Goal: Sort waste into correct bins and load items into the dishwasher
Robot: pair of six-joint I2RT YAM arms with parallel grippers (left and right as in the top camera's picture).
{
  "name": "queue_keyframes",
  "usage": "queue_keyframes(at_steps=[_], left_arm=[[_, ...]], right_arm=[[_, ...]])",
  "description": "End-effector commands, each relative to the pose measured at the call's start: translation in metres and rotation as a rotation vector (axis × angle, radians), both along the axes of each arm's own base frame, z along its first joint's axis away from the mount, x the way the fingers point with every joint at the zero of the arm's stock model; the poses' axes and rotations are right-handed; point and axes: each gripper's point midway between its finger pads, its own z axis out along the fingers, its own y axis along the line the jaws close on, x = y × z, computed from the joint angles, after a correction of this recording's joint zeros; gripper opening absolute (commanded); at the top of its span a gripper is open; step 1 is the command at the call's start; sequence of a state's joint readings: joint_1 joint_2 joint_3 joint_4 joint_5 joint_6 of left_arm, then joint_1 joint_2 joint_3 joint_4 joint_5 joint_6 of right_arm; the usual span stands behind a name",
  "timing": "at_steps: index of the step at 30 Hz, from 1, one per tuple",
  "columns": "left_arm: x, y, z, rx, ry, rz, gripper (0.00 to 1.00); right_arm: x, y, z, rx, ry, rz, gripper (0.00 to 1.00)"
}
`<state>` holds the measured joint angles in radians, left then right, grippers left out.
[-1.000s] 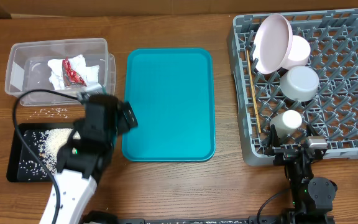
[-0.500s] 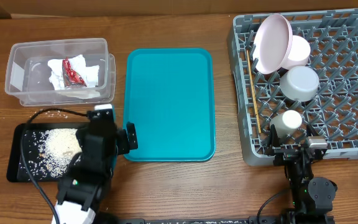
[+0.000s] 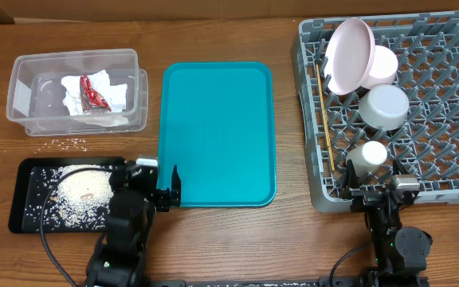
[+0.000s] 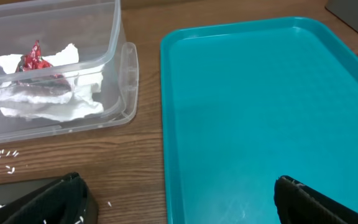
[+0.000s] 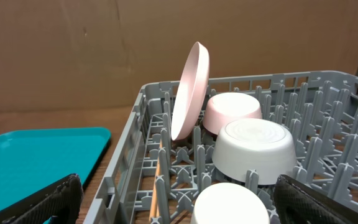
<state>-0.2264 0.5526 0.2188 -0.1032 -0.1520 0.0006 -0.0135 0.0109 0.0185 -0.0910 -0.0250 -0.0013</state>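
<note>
Crumpled white napkins (image 3: 114,94) and a red wrapper (image 3: 94,92) lie in the clear tub (image 3: 22,65); they also show in the left wrist view (image 4: 48,99). Rice (image 3: 82,189) lies heaped in the black tray (image 3: 16,209), and a few grains (image 3: 68,143) lie on the table. The pink plate (image 3: 349,54), pink dish (image 3: 382,65), bowl (image 3: 385,106), cup (image 3: 369,154) and chopsticks (image 3: 323,104) sit in the grey rack (image 3: 453,143). My left gripper (image 3: 156,178) is open and empty at the teal tray's front left corner. My right gripper (image 3: 381,191) is open and empty at the rack's front edge.
The teal tray (image 3: 217,131) lies empty between the tub and the rack. The table's front edge runs close behind both arms. A cardboard wall stands beyond the rack in the right wrist view (image 5: 73,56).
My left arm has pulled back toward the table's front, from beside the tub to the teal tray's front left corner, uncovering the black tray. The right arm has not moved.
</note>
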Motion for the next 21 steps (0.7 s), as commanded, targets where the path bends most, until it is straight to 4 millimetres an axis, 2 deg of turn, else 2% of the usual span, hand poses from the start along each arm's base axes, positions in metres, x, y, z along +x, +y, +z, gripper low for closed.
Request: queue_keyframes(at_steps=[1, 4, 12, 18, 21], left_arm=[[-0.003, 0.0, 0.007, 0.01, -0.055, -0.018, 1.0], [-0.006, 0.001, 0.008, 0.001, -0.1, -0.017, 1.0], [-0.012, 0.013, -0.008, -0.017, -0.183, 0.023, 0.99], [-0.013, 0.024, 0.002, -0.02, -0.226, 0.064, 1.0], [-0.016, 0.028, -0.001, -0.016, -0.216, 0.08, 1.0]], right_arm=[[0.0, -0.003, -0.002, -0.007, -0.005, -0.014, 1.0], [0.0, -0.003, -0.002, -0.007, -0.005, -0.014, 1.0], [0.0, -0.003, -0.002, -0.007, -0.005, -0.014, 1.0], [0.0, -0.003, -0.002, -0.007, -0.005, -0.014, 1.0], [0.0, -0.003, -0.002, -0.007, -0.005, -0.014, 1.0]])
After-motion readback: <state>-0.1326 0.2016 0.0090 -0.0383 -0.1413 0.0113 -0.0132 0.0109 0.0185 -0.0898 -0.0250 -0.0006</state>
